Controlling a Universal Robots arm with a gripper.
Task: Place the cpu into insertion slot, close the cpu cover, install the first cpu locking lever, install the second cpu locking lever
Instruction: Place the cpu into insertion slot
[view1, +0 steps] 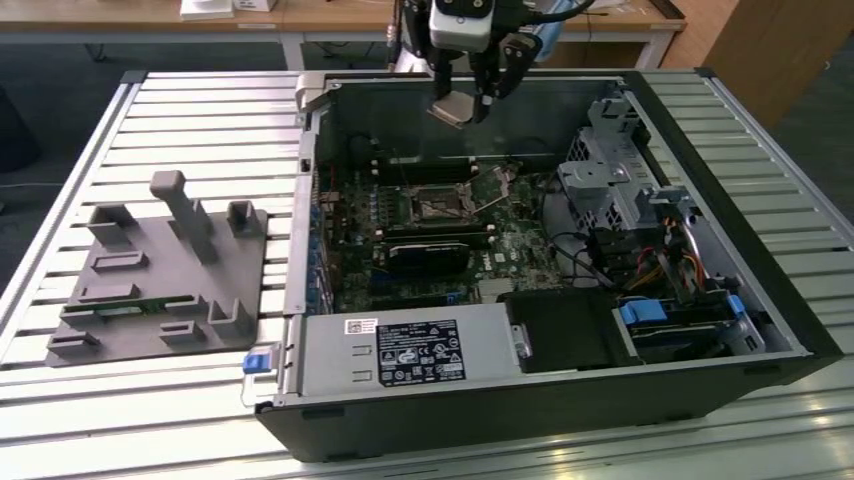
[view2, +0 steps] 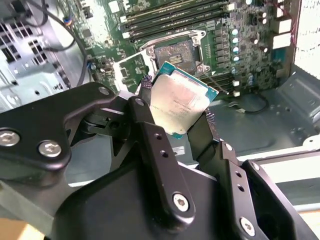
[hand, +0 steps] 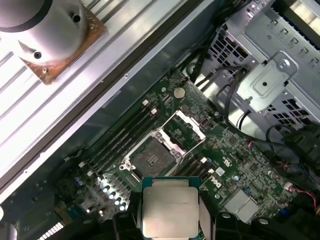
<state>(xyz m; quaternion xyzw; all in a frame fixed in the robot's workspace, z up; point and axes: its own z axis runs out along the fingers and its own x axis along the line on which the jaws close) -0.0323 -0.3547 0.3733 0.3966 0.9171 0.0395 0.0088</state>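
- Exterior view: the black two-fingered claw (view1: 462, 107) hangs over the far side of the open black computer case (view1: 694, 330). The case lies on its side on the slatted metal desk (view1: 200, 100).
- The claw is closed on the cpu (view1: 455, 108), a small flat square chip with a dull grey-bronze metal top. The chip is tilted and raised well clear of the green motherboard (view1: 514, 262).
- In the second wrist view, the claw (view2: 177, 100) has one fingertip against each of two opposite edges of the cpu (view2: 180, 102).
- The insertion slot (view1: 434, 205), a small square socket with a dark centre and a silvery rim, lies on the motherboard with nothing in it. In the exterior view it is nearer the camera than the claw.
- In the first wrist view, the cpu (hand: 170, 210) is apart from the slot (hand: 150, 155). The cpu cover (hand: 191, 123), a thin silvery metal frame with a square window, is swung open just beside the slot.
- A grey moulded parts fixture (view1: 160, 270) rests on the desk, towards the exterior view's left of the case.
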